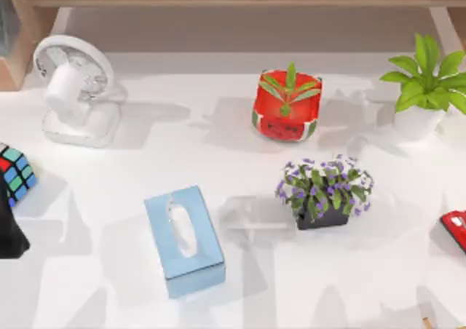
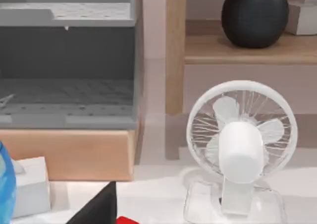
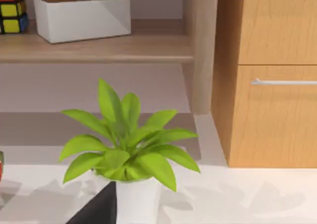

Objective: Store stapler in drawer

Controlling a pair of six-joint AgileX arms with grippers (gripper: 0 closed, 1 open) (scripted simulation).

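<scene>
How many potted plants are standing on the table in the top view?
3: the watermelon-patterned pot at the back centre, the green plant in a white pot at the back right, and the purple-flowered plant in front of the watermelon pot. More could stand outside the picture.

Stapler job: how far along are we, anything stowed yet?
Nothing looks done. The stapler lies on the table at its right edge, ungripped. In the right wrist view the drawer front sits flush, handle untouched. Nothing is in hand. Left: open the drawer, pick up the stapler, place it inside.
</scene>
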